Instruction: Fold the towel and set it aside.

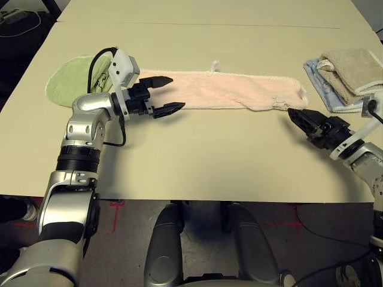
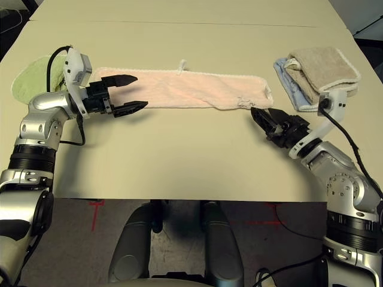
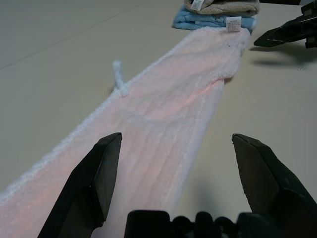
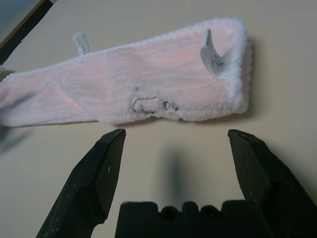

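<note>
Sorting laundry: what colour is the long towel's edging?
White, on the pale pink towel; clearest in the right wrist view.

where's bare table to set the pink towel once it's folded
Bare table lies between the towel and the near edge, and beyond the towel. Crowded: the green towel at its left end, the beige towel on a blue one at its right.
</note>
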Robot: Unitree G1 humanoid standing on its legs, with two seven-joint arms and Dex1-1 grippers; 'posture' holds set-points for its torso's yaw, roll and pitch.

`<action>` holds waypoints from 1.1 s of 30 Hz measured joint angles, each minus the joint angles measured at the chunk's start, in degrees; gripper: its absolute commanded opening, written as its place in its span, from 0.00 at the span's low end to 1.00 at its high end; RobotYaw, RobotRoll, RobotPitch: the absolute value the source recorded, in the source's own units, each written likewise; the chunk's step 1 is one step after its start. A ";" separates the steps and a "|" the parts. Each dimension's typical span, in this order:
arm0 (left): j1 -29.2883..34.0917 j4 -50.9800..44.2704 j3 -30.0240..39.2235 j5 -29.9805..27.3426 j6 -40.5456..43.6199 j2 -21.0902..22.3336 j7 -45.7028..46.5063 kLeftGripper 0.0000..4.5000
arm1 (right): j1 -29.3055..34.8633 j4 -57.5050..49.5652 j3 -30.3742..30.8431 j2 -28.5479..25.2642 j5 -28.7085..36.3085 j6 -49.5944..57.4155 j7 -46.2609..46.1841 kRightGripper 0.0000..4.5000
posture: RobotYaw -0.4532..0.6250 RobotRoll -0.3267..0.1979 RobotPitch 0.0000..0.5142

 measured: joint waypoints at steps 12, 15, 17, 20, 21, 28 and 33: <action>0.41 -1.00 -0.01 0.03 0.22 -0.06 0.30 1.00 | -3.63 1.11 -4.10 4.64 4.45 4.63 -9.79 0.99 | 0.44 0.62 0.60; 0.41 -1.01 -0.02 0.03 0.22 -0.05 0.30 1.00 | -3.26 0.46 -4.80 6.32 7.13 5.88 -11.48 0.99 | 0.44 0.62 0.60; 0.41 -1.01 -0.03 0.04 0.22 -0.04 0.30 1.00 | -2.38 -0.59 -5.83 6.85 8.70 6.50 -12.67 0.99 | 0.44 0.62 0.60; 0.41 -1.01 -0.04 0.22 0.22 0.11 0.27 1.00 | -1.75 -1.69 -6.34 7.62 10.37 6.77 -14.62 0.99 | 0.44 0.62 0.59; 0.41 -1.01 -0.10 0.25 0.22 0.11 0.24 1.00 | -1.77 -1.95 -6.51 8.19 11.00 6.77 -15.50 0.99 | 0.44 0.62 0.59; 0.42 -1.07 -0.22 0.31 0.24 0.12 0.14 1.00 | -3.08 -2.32 -6.74 10.32 12.60 6.46 -19.73 0.99 | 0.44 0.62 0.59; 1.19 -1.50 -0.22 0.30 0.53 0.34 -0.02 1.00 | -4.69 -1.30 -6.44 11.01 12.65 6.13 -20.60 0.99 | 0.44 0.62 0.58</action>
